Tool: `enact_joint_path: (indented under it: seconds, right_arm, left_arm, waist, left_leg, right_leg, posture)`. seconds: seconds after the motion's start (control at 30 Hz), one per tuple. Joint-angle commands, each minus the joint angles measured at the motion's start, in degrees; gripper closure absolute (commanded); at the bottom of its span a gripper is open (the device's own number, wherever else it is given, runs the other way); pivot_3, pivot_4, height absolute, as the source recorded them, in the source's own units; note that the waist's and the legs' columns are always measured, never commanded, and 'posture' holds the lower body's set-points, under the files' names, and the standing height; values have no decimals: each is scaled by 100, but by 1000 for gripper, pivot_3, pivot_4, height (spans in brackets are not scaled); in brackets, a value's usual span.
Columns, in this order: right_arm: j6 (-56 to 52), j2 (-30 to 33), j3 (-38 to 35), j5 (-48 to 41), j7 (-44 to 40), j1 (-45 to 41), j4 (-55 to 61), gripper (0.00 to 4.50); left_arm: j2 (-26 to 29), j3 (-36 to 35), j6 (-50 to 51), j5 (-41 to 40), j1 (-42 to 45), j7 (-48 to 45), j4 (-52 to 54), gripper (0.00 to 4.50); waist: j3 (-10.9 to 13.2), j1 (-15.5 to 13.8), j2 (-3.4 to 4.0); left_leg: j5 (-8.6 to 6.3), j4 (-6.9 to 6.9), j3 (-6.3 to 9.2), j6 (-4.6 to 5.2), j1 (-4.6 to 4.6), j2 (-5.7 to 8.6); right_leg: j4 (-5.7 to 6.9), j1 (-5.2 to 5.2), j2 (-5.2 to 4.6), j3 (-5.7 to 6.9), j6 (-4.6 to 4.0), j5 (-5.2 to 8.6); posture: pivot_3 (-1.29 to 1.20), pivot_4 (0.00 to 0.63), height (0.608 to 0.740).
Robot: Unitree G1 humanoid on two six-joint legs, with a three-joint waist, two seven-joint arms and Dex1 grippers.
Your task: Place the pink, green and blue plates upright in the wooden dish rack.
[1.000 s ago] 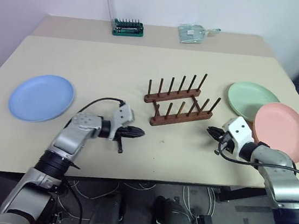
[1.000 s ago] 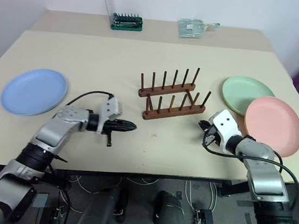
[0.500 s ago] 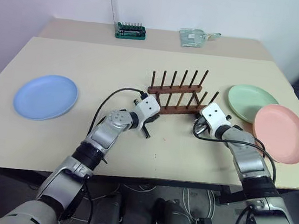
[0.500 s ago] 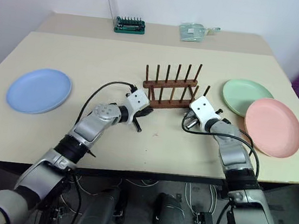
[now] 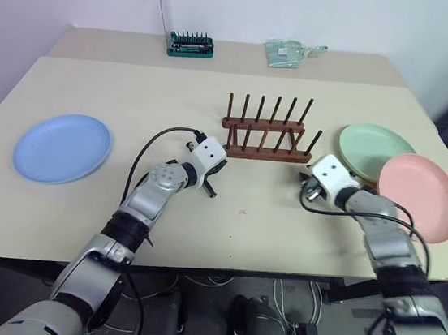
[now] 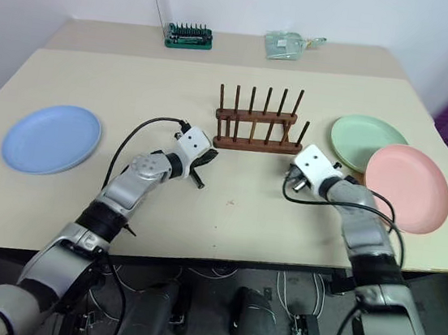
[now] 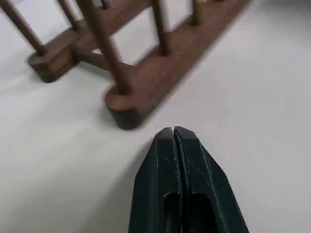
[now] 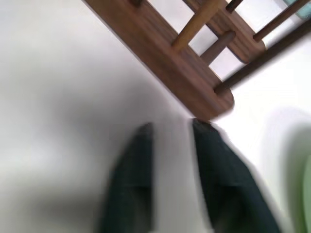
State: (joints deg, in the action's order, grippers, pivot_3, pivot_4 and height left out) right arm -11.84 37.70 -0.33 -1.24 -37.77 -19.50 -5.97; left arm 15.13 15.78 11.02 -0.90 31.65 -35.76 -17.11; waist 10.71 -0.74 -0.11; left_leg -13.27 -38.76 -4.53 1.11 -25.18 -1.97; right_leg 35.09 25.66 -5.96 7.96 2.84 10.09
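Observation:
The wooden dish rack (image 5: pixel 265 132) stands mid-table, its rails running left to right, with no plate in it. A blue plate (image 5: pixel 61 147) lies flat at the far left. At the right a green plate (image 5: pixel 374 145) lies flat, and the pink plate (image 5: pixel 419 195) overlaps its near edge. My left gripper (image 7: pixel 173 131) is shut and empty, its tip just short of the rack's (image 7: pixel 146 92) left rail end. My right gripper (image 8: pixel 170 128) is open and empty beside the rack's (image 8: pixel 170 73) right end, apart from the plates.
A green-based bit holder (image 5: pixel 191 44) and a clear plastic packet (image 5: pixel 291 52) sit at the table's back. Bare tabletop (image 5: pixel 242 219) lies between the rack and the front edge. Black cables loop from both wrists.
The rack has turned from slanted to square with the table's edge as both grippers came in at its ends. My right gripper has since opened and drawn back to the right.

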Motion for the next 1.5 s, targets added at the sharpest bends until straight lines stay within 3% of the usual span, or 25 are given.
enact_joint_path:
  seconds: [0.03,0.1,0.23,0.47,0.57,0.8,1.03,1.17,1.3,1.37,1.5]
  right_arm:
    - [-623,657,-1282,-595,-257,631,1280,1010]
    - [-773,962,-1719,-602,-278,1056,1527,68]
    - [-1196,1117,-2348,-586,-66,1703,1699,68]
    - [-1577,923,-1768,146,736,1993,1435,68]
    - [-1630,852,-1616,189,821,1922,1384,946]
    - [-1546,991,-1732,315,893,2023,1548,4445]
    - [-1467,1560,-2221,299,572,2085,2115,4445]
    - [-1412,1870,-2653,-782,-208,1242,2634,4445]
    - [-2446,1295,-2556,-2392,-151,-621,2580,4445]
    - [-2923,616,-2348,-3443,-241,-1682,2189,4445]
    - [-3689,-109,-2361,-4463,-214,-2701,1306,4445]
  left_arm:
    - [-23,114,215,-857,-367,-1058,1187,4500]
    - [-19,89,554,-1243,-496,-1439,1569,4500]
    - [144,379,689,-1254,-557,-1959,1743,4500]
    - [-77,333,690,-1272,-319,-1939,1546,4500]
    - [-108,325,682,-1239,-312,-1893,1510,4500]
    - [-73,385,555,-1191,-476,-1914,1531,4500]
    - [-144,332,533,-1255,-436,-1948,1426,4500]
    - [-130,264,482,-1269,-422,-1955,1365,4500]
    - [-134,161,472,-1283,-382,-1893,1280,4500]
    - [-128,69,492,-1317,-396,-1830,1331,4500]
    - [-110,-54,538,-1359,-444,-1746,1432,4500]
  waist:
    - [4,-34,5]
    - [6,-105,3]
    - [0,-138,9]
    - [2,-138,13]
    - [3,-137,15]
    - [3,-143,15]
    - [7,-142,26]
    - [11,-99,27]
    - [27,5,8]
    - [32,16,0]
    - [34,-8,2]
  left_leg:
    - [0,-2,1,0,-14,3]
    - [-1,-14,-2,2,-34,9]
    - [-14,-26,-4,-16,-20,-1]
    - [-18,-21,-4,-15,-30,-4]
    - [-19,-19,-5,-12,-30,-3]
    - [-12,-19,-4,2,-32,0]
    - [-20,-19,-5,-10,-34,1]
    - [-20,-17,-7,-10,-33,-1]
    - [-18,-15,5,-7,-31,-1]
    - [-11,-11,10,5,-30,-4]
    - [-9,-11,-1,9,-35,0]
  right_leg:
    - [0,11,-2,0,0,0]
    - [-1,27,-7,-1,-1,1]
    - [-11,12,1,0,-1,1]
    - [-24,20,4,2,-1,1]
    - [-23,21,4,2,-1,1]
    - [-21,22,3,1,-1,1]
    - [-21,25,2,-1,-1,1]
    - [-21,29,5,-1,-1,1]
    - [-18,31,10,0,-2,1]
    - [-18,29,14,1,-4,2]
    - [-8,38,5,-4,-5,-2]
  posture:
    - [0,150,730]
    - [0,150,730]
    - [0,150,730]
    - [0,150,730]
    - [0,150,730]
    - [0,150,730]
    - [0,150,730]
    - [0,150,730]
    - [0,150,730]
    - [0,150,730]
    - [0,150,730]
